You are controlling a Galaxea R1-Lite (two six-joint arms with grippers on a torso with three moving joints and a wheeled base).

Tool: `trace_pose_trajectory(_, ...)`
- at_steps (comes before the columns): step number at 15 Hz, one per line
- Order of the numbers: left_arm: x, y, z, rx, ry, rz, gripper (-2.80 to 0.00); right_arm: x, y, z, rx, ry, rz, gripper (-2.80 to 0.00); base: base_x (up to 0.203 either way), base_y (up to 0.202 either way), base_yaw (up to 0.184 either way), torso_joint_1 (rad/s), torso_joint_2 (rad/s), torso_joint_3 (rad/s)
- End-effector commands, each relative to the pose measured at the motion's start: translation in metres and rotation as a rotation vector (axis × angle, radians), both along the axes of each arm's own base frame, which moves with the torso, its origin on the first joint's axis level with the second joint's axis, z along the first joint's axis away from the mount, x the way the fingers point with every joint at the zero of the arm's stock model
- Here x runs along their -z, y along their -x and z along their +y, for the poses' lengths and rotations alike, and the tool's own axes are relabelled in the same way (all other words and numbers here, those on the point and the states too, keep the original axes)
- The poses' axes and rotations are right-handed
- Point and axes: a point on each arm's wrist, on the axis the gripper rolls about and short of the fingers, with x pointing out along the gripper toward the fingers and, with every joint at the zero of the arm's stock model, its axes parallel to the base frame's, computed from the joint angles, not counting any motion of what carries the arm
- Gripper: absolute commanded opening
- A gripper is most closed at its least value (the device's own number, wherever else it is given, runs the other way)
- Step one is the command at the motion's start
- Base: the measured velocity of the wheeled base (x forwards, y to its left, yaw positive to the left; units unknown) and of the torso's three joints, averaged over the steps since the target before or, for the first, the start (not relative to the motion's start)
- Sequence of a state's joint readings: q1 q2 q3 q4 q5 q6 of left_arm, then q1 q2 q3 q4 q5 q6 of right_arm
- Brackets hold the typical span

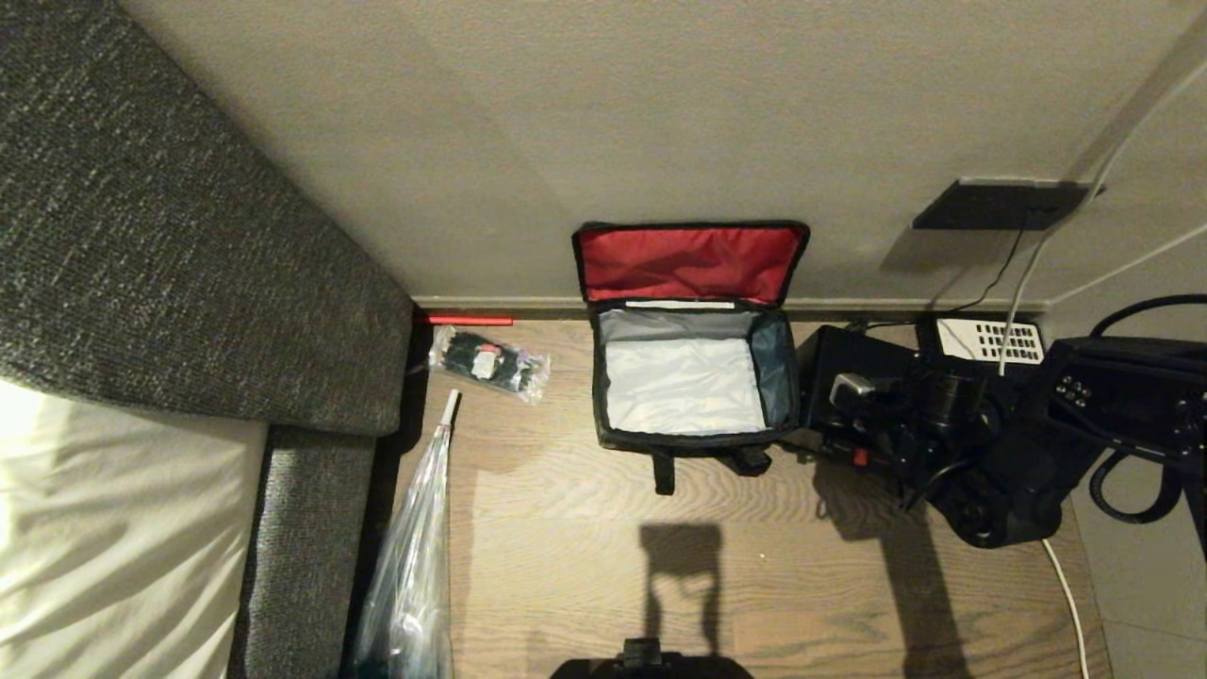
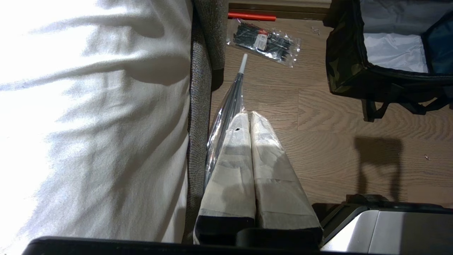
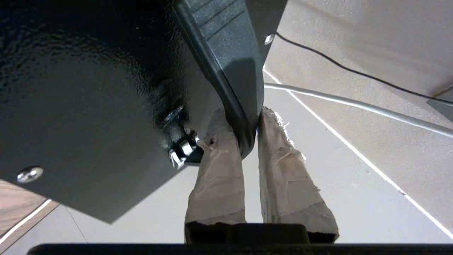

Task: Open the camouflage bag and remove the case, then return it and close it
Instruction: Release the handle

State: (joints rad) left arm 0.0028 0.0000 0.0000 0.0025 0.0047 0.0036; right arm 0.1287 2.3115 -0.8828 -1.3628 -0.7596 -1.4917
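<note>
Wood floor (image 1: 585, 566) | camouflage bag (image 1: 693, 438) open, emptied | right claw (image 3: 249, 141) clamped on case (image 3: 88, 88) handle, case mostly hidden | left claw (image 2: 249, 118) closed, empty

Camouflage bag (image 1: 696, 377) against wall (image 1: 566, 141), case (image 1: 853, 377) right, packet (image 1: 488, 363) left

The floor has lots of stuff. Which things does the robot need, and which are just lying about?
For the job: camouflage bag, open and empty; case, gripped by the right hand.
Just lying about: packet of cable ties; clear folded umbrella; red stick; telephone; idle left hand.
</note>
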Motion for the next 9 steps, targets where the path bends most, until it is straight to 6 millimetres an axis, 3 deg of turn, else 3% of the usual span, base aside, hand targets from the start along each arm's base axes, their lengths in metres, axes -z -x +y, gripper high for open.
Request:
trace_pose_trajectory(1, 0.000, 0.000, 0.000, 0.000, 0.001, 0.001, -2.80, 0.004, -0.001, 0.000, 0.003, 0.008, 0.010, -2.80, 0.000, 0.000, 0.000, 0.000, 0.00, 0.000)
trace_pose_trajectory(9, 0.000, 0.000, 0.000, 0.000, 0.001, 0.001, -2.80, 0.015, -0.006, -0.005, 0.016, 0.003, 0.025, -2.80, 0.000, 0.000, 0.000, 0.000, 0.00, 0.000)
